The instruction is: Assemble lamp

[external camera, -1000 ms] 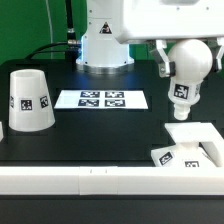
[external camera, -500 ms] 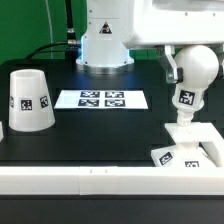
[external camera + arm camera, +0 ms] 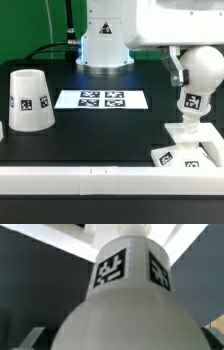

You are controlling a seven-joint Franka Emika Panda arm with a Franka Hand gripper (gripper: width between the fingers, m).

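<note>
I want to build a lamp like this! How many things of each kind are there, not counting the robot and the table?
lamp shade: 1
bulb post: 1
square base: 1
marker board: 1
Total: 4

Lamp base (image 3: 203,150) partly beyond picture edge

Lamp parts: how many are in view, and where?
3. The shade stands on the exterior view's left; the bulb post is upright at its right, over the base on the table. None seems hidden.
</note>
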